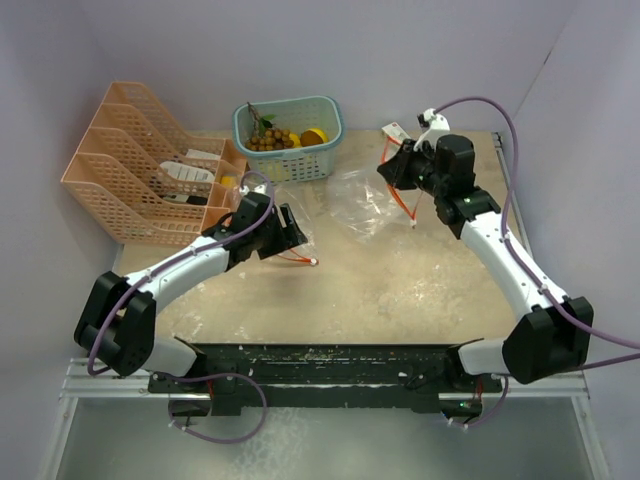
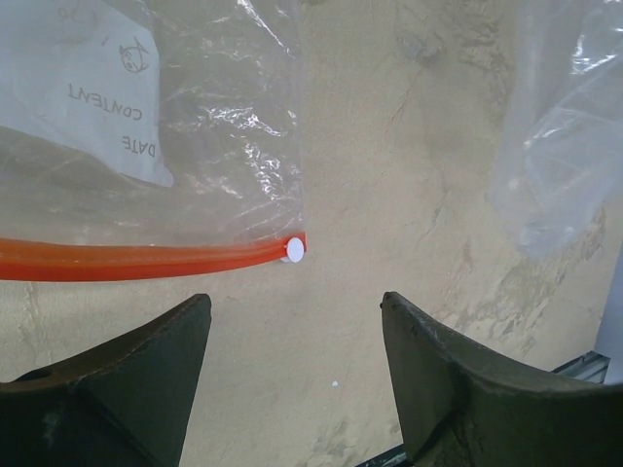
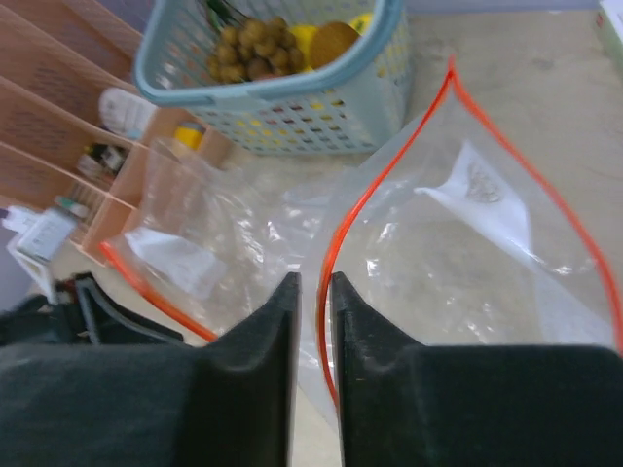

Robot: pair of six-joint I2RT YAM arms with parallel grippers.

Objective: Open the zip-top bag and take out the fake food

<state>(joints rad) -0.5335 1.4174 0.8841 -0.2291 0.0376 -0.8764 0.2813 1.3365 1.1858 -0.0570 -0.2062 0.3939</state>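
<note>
- Right fingers (image 3: pixel 273 331) are pressed nearly together, pinching the rim of a clear zip-top plastic bag with an orange seal (image 3: pixel 467 253). It hangs open-mouthed above the bench (image 2: pixel 389 195). The pinch is thin and on slick film, so the rim could slide out if the arm jerks.
- Left fingers (image 2: pixel 165 341) are spread and hold nothing, just beside the white slider (image 2: pixel 294 250) of a second clear bag (image 2: pixel 195 146) lying flat. Closing here would likely catch only air, not film.
- Fake food: the brown cluster of small balls (image 3: pixel 248 49) and glossy yellow pieces (image 3: pixel 307 37) sit in the pale-blue perforated plastic basket (image 3: pixel 311 107). I see none in either bag.
- Risk: wasted reaches into bags that look empty.
- The hanging bag is near the basket, so a swing could snag or nudge it.
</note>
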